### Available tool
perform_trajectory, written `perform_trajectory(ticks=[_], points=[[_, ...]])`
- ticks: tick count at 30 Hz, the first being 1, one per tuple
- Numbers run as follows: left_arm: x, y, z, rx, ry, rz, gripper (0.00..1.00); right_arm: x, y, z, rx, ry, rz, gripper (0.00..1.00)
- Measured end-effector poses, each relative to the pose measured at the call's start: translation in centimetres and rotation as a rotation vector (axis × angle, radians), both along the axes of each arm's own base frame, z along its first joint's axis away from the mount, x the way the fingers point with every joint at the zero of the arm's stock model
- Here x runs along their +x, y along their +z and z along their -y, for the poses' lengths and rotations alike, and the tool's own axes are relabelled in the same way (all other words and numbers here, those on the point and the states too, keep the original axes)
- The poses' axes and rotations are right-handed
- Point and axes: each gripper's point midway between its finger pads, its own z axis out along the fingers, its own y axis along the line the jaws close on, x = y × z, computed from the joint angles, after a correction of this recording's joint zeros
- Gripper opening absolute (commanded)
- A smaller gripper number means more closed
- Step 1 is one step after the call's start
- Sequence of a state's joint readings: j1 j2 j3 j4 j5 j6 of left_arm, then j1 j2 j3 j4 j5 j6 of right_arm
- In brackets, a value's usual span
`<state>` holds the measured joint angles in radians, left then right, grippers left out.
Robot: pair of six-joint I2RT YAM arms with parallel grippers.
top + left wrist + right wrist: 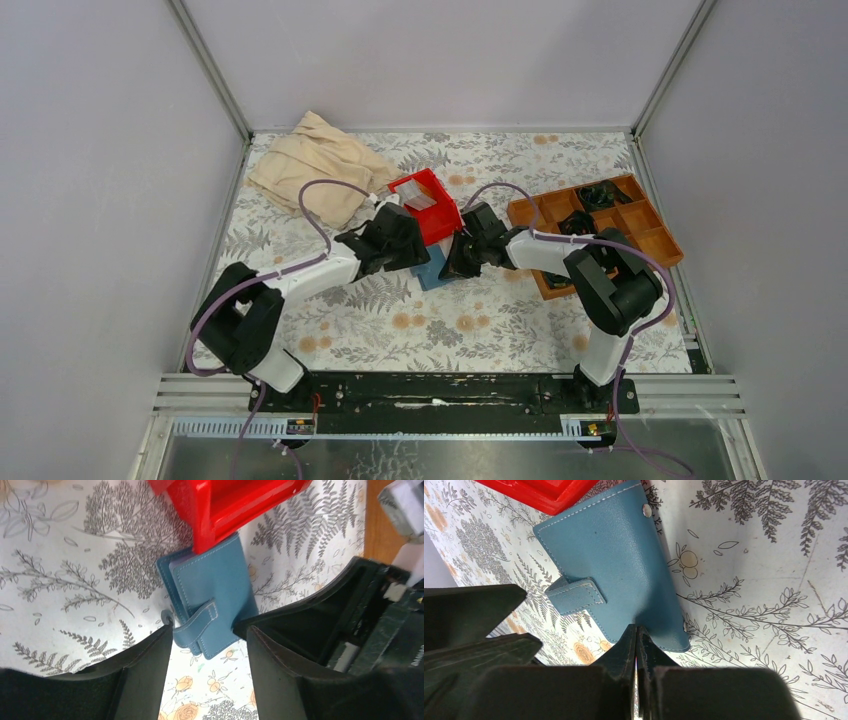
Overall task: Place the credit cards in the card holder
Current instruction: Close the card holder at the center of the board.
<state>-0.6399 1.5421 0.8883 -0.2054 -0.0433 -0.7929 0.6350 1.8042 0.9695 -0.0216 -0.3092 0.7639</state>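
The card holder [432, 270] [210, 585] [614, 565], a teal-blue wallet, lies folded on the patterned table with one end against the red bin. Its strap [202, 617] [576, 596] hangs loose, unsnapped from the stud [646, 511]. My left gripper [412, 252] [209, 630] is open, and its two fingers stand either side of the wallet's strap end. My right gripper [457, 262] [636, 628] is shut, its tips resting on the wallet's cover near one edge, with nothing between them. A pale credit card [420, 200] lies inside the red bin.
The red plastic bin [428, 215] [235, 505] [539, 492] sits just behind the wallet. A brown wooden compartment tray [640, 225] holding dark items is at the right. A beige cloth [320, 165] lies crumpled at the back left.
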Motion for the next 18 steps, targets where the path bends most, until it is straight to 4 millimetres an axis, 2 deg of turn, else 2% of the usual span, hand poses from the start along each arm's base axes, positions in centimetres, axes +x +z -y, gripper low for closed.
perform_trajectory(ticks=[5, 8, 13, 15, 18], points=[[1.4, 0.5, 0.4, 0.024, -0.001, 0.036, 0.56, 0.0, 0.0, -0.1, 0.001, 0.002, -0.004, 0.03], [1.6, -0.5, 0.4, 0.056, -0.01, 0.031, 0.53, 0.0, 0.0, -0.1, 0.001, 0.003, -0.005, 0.03], [0.8, -2.8, 0.9, 0.104, -0.049, -0.006, 0.49, 0.0, 0.0, -0.1, 0.002, 0.003, -0.005, 0.03], [0.5, -3.4, 1.2, 0.117, -0.064, -0.014, 0.44, -0.1, 0.0, -0.1, 0.002, 0.004, -0.005, 0.03], [0.1, -4.1, 1.3, 0.136, -0.077, -0.023, 0.41, 0.0, 0.0, -0.1, 0.002, 0.003, -0.005, 0.03]])
